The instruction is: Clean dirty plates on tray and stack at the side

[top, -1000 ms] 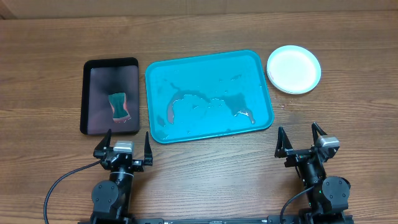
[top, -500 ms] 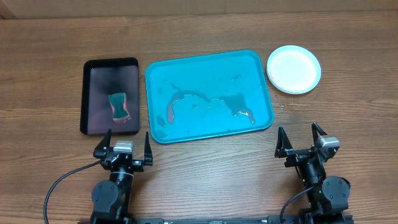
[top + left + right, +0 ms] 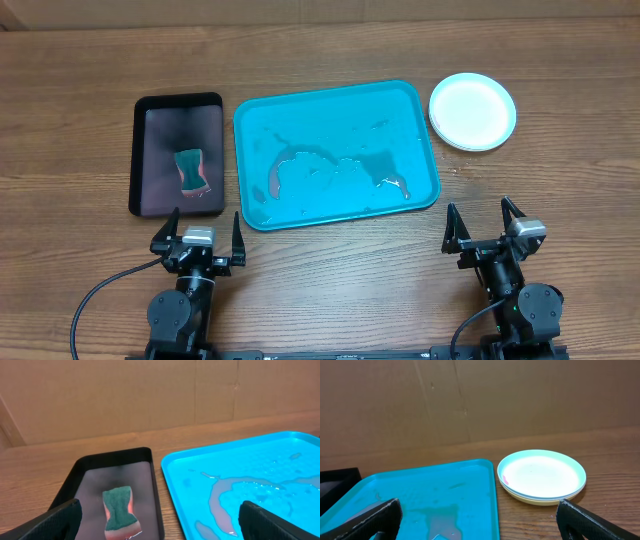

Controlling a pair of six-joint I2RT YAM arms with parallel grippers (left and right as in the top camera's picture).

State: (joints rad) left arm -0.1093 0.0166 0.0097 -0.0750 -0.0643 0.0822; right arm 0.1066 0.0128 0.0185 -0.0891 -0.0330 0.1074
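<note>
At the far left, a small black rectangular plastic tray (image 3: 139, 150) holds a green sponge with a pinkish edge (image 3: 190, 168). Just below it the left gripper (image 3: 206, 225) hangs over the wooden table (image 3: 330, 290) with its fingers wide apart and nothing between them. In the middle lies the large turquoise-blue rectangular plastic tray (image 3: 330, 92). It carries no plates, only a thin puddle of pink-tinged water (image 3: 300, 165). To the right of it, off the tray and close to its far right corner, the small round shallow plates (image 3: 472, 110) sit stacked on the table, pale mint rim on top. At least two rims show in the right wrist view, and the top face looks white with a pink stain still on its left side. The right gripper (image 3: 479, 215) is likewise spread and empty, near the table's front edge. The work looks not quite finished, so the best course is probably to wipe that stain off the top plate. A light wipe while steadying the plates would do. No brand, label or writing can be read anywhere.
</note>
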